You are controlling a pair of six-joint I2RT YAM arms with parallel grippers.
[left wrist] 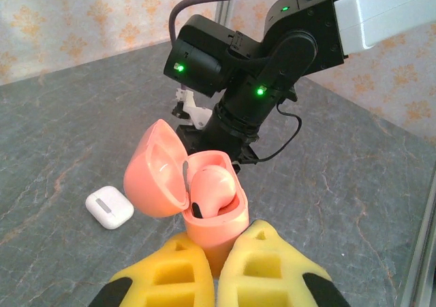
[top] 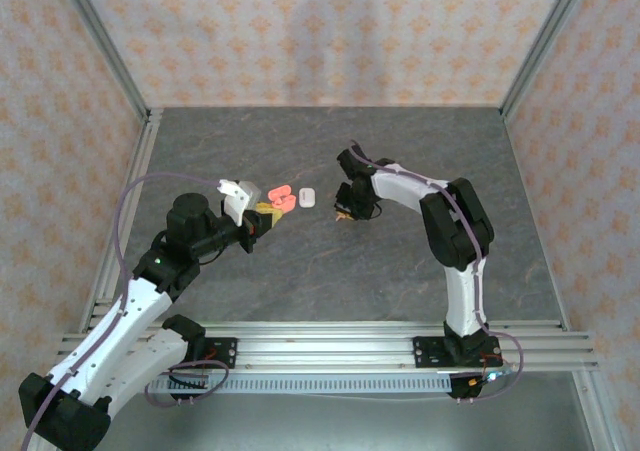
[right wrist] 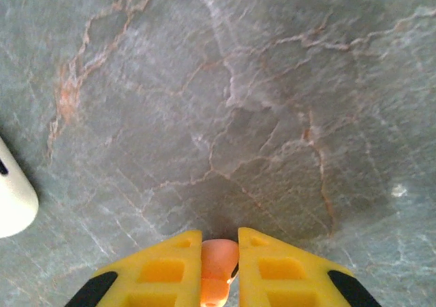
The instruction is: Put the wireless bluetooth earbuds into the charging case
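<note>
Coral earbud (right wrist: 219,271) pinched in right gripper (right wrist: 219,237), open stone table (right wrist: 272,116) ahead.

Bright even overhead light, soft faint shadows, near foreground slightly blurred

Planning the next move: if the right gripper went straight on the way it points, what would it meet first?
The table top, probably close. The right gripper points down at bare stone, with a coral-pink earbud between its fingers; the white case lies off to the side.
</note>
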